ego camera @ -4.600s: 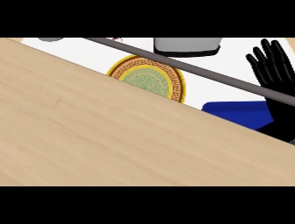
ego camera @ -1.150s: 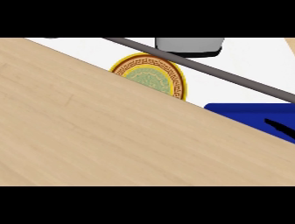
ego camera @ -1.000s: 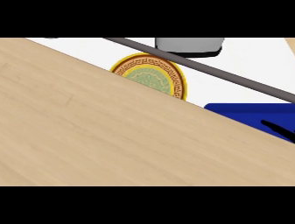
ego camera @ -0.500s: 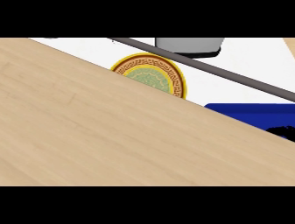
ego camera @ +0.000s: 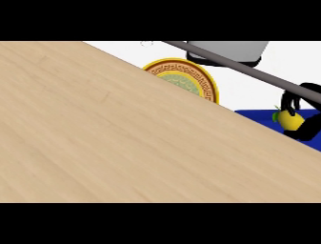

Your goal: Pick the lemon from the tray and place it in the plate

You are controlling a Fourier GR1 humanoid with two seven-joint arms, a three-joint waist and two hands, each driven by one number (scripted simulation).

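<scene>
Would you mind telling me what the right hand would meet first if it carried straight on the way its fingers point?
The right hand is curled round the lemon, its fingers pointing down-left. Going on that way, it would probably meet the blue tray just below; depth is unclear, and the wooden panel hides what lies beyond.

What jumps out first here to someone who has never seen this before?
A wide tan wooden surface fills most of the view. Beyond its edge, near the top, sits a gold-rimmed patterned plate. At the right edge, the black right hand curls round a yellow lemon over a blue tray.
</scene>
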